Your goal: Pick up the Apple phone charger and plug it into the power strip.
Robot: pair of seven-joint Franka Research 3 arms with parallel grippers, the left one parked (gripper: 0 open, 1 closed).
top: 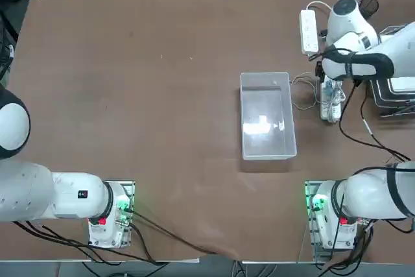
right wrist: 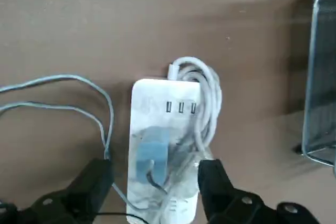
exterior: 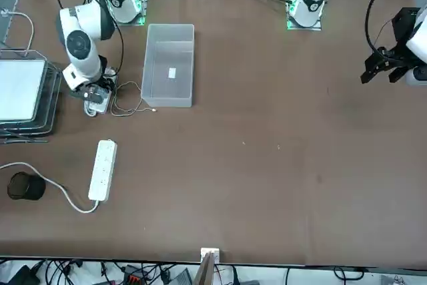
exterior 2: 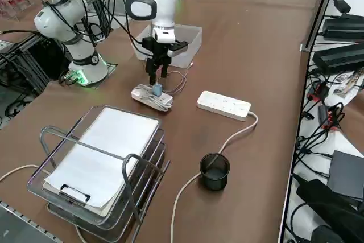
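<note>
1. Two black fingers [right wrist: 93, 184] of the right gripper [right wrist: 156, 170] stand apart, one on either side of the shorter white strip; we see them released, with nothing grasped.
2. Between them lies the small, pale, bluish-looking charger block [exterior 2: 157, 89], seemingly resting on the shorter white strip [right wrist: 157, 95]. We judge the straddling pose to be chosen so that closing would meet the block's sides.
3. Thin, pale looping cable [exterior 2: 181, 82] trails from the charger towards the clear rectangular plastic bin [top: 268, 121]. We note its slack, which should allow a lift but could snag.
4. Thick white bundled cord [right wrist: 212, 100] lies along the shorter strip, near one finger. We would keep it out of the grip, since it might be pinched with the block.
5. Long, slim white power strip [exterior 2: 223, 105] lies flat, apart from the charger, its sockets upward. We take grasping as the step in hand; carrying, aligning and plugging in remain.
</note>
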